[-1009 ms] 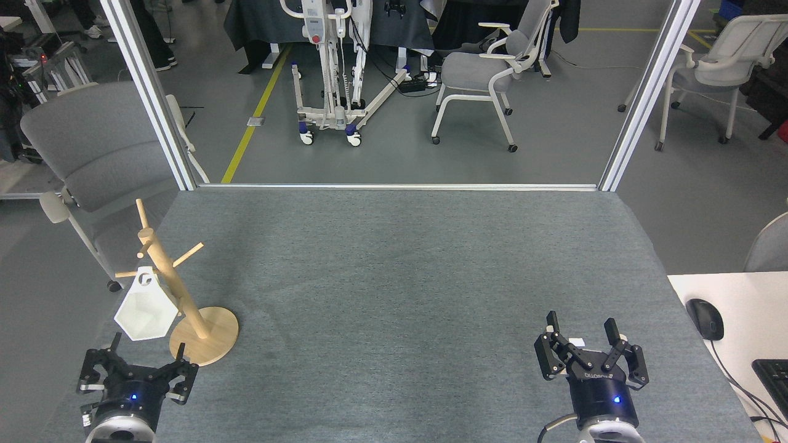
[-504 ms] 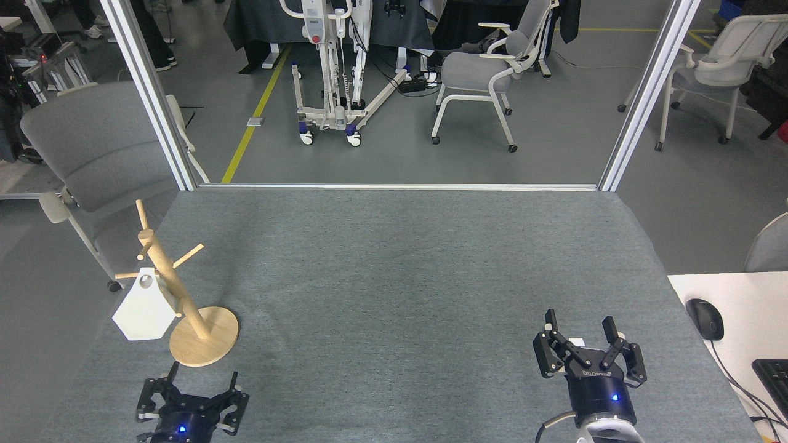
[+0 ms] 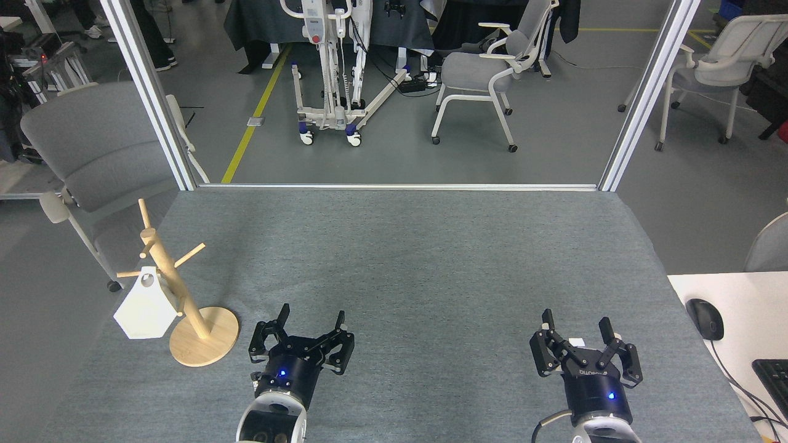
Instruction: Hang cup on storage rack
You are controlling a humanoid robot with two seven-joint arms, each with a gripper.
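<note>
Since the earlier frames the left arm has drawn away from the rack and swung toward the middle of the table, and the cup, which was tilted and swinging a second ago, now hangs quieter on its peg; the right arm has hardly shifted.

Table (image 3: 431, 258): grey felt-like surface, carrying the rack at its near-left corner and both arms along the near edge.

Storage rack (image 3: 178, 301): light wooden post with angled pegs, leaning slightly in this view, on a round flat base that rests on the table close to its left edge.

Cup (image 3: 146, 311): white, faceted, hung by its small round hole on a lower left-hand peg, its body hanging beside the post and clear of the table as far as can be judged.

Left pincer (image 3: 309, 322): fingers spread apart, holding nothing, just to the right of the rack's base and not touching it.

Right pincer (image 3: 576, 326): fingers likewise spread, empty, well apart from the rack on the right side of the table.

Step in hand: the hanging appears done and the left arm is retreating. The next move seems to call only for both arms to settle clear of the rack without knocking its base, since the cup would slip from the peg easily.
</note>
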